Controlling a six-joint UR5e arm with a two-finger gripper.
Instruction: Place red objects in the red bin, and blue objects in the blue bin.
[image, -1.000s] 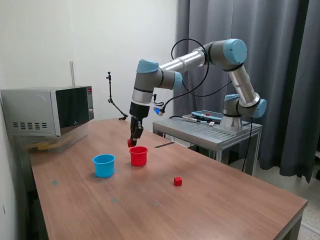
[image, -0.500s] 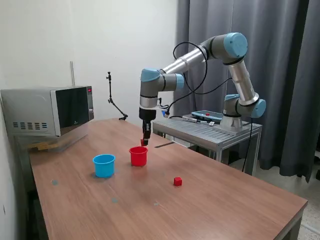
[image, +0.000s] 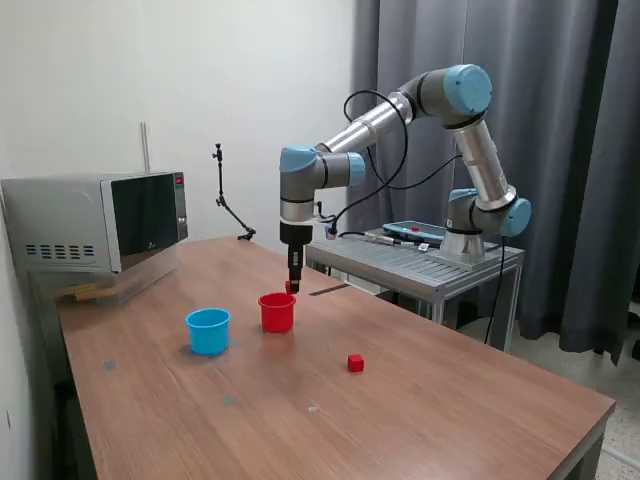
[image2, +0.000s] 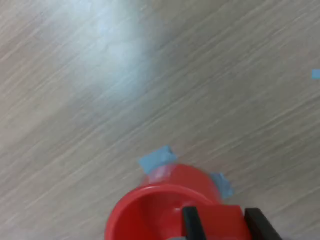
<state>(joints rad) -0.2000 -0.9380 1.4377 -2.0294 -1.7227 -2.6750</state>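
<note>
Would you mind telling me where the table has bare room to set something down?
Bare wood fills the near end of the table, in front of the loose red cube. The strip between the blue cup and the microwave is also free. Around the red cup, under the pincer, it is crowded.

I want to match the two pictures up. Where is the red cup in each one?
Exterior view: the red cup stands on the table, near the middle, to the exterior view's right of the blue cup, just below the gripper.
Wrist view: the red cup fills the lower edge, with a red cube between the gripper's fingers above it.
Shared landmark: the gripper.
</note>
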